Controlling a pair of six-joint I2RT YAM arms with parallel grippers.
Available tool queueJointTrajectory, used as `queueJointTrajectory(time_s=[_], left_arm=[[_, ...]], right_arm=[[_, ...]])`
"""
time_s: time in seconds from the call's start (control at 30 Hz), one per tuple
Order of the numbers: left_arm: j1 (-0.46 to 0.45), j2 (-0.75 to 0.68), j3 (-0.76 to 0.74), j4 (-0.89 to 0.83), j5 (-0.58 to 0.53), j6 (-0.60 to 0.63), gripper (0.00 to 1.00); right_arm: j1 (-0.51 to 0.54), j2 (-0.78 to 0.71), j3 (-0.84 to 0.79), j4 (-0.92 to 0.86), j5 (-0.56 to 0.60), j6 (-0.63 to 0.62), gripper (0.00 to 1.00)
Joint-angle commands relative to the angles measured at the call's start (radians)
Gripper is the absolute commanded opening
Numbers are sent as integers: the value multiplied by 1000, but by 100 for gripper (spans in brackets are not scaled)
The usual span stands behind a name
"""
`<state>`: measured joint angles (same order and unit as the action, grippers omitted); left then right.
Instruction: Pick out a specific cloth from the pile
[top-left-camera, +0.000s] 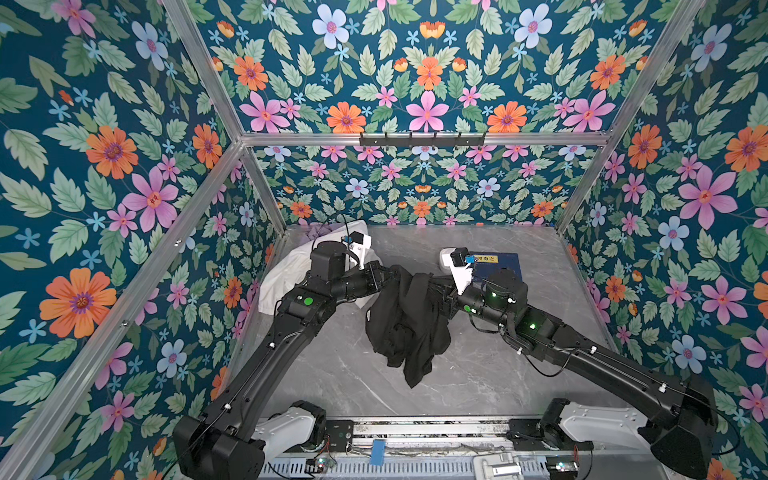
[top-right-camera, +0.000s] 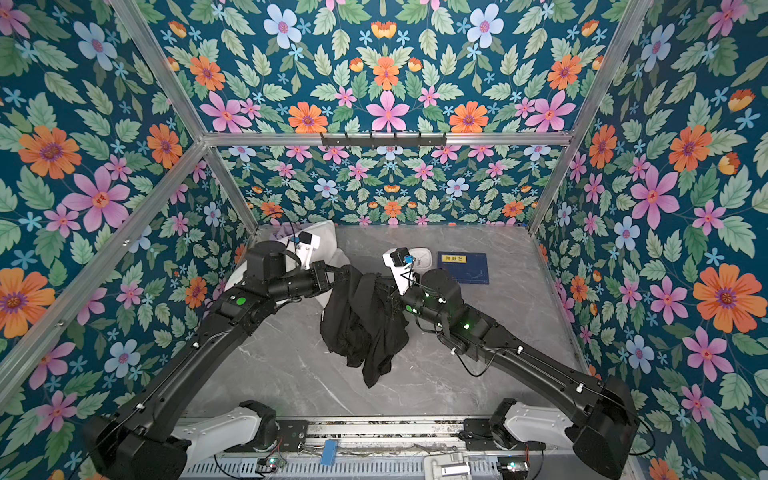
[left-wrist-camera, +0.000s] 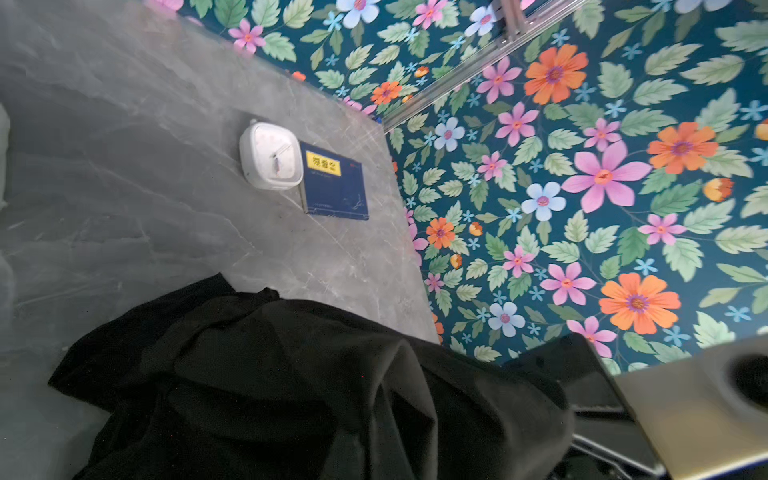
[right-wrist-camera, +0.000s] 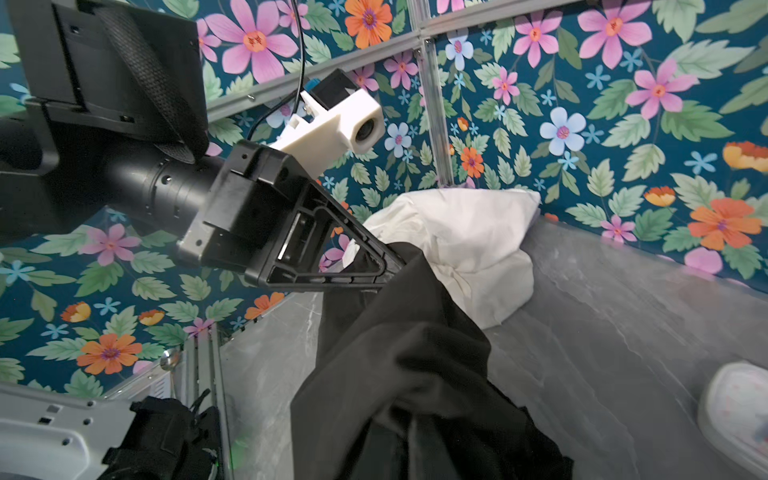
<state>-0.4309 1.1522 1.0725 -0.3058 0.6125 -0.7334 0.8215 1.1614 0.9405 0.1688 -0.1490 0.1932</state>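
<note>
The black cloth (top-left-camera: 409, 328) hangs in folds over the middle of the grey table (top-left-camera: 478, 374), and its lower end reaches the tabletop. My left gripper (top-left-camera: 390, 272) is shut on its top edge from the left; the right wrist view shows that gripper (right-wrist-camera: 395, 259) pinching the fabric. My right gripper (top-left-camera: 434, 284) is shut on the cloth from the right, its fingertips buried in the folds. The rest of the pile lies at the back left: a white cloth (top-left-camera: 286, 274) and a lavender cloth (top-left-camera: 313, 230). The black cloth (left-wrist-camera: 291, 395) fills the left wrist view's lower part.
A blue book (top-left-camera: 500, 266) lies at the back right, next to a white square clock (left-wrist-camera: 270, 156). Flowered walls close in three sides. A black hook rail (top-left-camera: 422, 139) hangs on the back frame. The arm bases stand along the front edge.
</note>
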Motion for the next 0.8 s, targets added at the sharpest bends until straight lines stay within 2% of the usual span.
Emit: queueJointTrajectory(time_s=[0.0,0.4,0.63,0.67,0.7,0.77], left_arm=[[0,20,-45,72,18,-11,0],[4,94,-190,135,7,5,0],[53,140,-279,215,-21,5,0],[62,147,-290,234,-24,2,1],[70,153,-297,246,-27,1,8],[88,165,-305,264,-31,1,27]], right_arm=[[1,-13,-32,14,41,18,0],[0,85,-108,79,-2,105,0],[0,162,-85,124,-41,113,0],[2,173,-77,129,-48,111,0],[1,185,-70,134,-53,111,0],[2,219,-52,147,-66,110,0]])
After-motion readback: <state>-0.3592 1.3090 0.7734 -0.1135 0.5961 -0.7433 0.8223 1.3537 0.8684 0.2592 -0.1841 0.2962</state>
